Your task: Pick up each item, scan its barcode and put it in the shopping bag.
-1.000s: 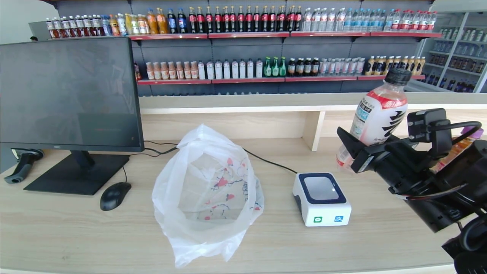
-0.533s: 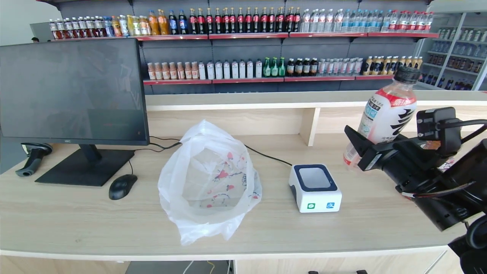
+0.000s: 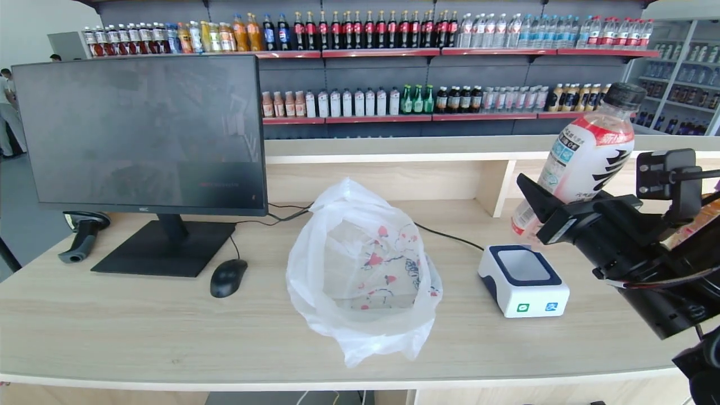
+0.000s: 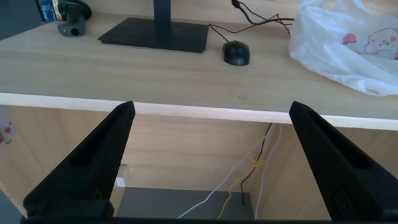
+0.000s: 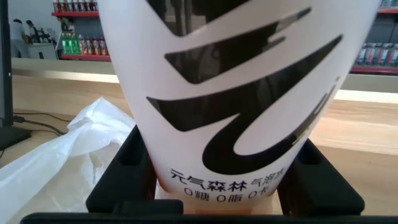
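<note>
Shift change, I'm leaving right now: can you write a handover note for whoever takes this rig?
Right gripper: shut on the bottle, held tilted above the counter, right of the scanner.
Left gripper: open, empty, before the counter's front edge.
Shopping bag: open, left of the scanner.
Done: bottle picked up.
To do: scan it, bag it.

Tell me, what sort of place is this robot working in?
Probably a convenience-store checkout, or a mock-up of one: shelves of bottled drinks behind, a barcode scanner and monitor on the wooden counter, and a shopping bag between them.
</note>
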Controlling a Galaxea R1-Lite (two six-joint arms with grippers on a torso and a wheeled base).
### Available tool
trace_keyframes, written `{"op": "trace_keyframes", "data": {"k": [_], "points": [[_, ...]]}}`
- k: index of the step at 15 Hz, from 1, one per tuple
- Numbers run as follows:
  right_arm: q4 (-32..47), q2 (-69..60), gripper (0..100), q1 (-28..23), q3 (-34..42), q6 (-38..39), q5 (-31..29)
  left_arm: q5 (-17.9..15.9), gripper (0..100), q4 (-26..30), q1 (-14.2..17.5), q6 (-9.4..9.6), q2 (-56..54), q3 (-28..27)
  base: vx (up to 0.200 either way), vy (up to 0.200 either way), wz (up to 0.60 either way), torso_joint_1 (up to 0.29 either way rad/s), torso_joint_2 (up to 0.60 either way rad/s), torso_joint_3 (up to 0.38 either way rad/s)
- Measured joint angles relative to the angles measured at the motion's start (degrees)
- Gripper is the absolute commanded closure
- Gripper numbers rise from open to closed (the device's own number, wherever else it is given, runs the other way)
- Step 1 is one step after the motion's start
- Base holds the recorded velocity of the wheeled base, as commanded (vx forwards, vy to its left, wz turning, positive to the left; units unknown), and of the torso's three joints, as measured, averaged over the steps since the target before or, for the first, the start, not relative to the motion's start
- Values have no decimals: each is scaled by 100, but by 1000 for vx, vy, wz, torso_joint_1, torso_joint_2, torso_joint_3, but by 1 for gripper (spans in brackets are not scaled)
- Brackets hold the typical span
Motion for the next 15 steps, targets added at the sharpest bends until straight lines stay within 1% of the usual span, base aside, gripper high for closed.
{"op": "trace_keyframes", "data": {"k": [3,8,11,15], "points": [[2,-11,100,-28,18,-5,0,0,0,-5,0,0,0,0,0,200,0,2,4,1],[0,-35,100,-52,96,-9,11,0,0,-2,0,23,0,0,0,0,0,0,0,0],[4,-44,100,-71,85,-9,-5,0,0,-7,-2,16,0,0,200,0,0,-7,1,6],[-7,-41,100,-77,68,-17,-12,-2,0,-2,2,18,0,0,0,0,0,0,0,0]]}}
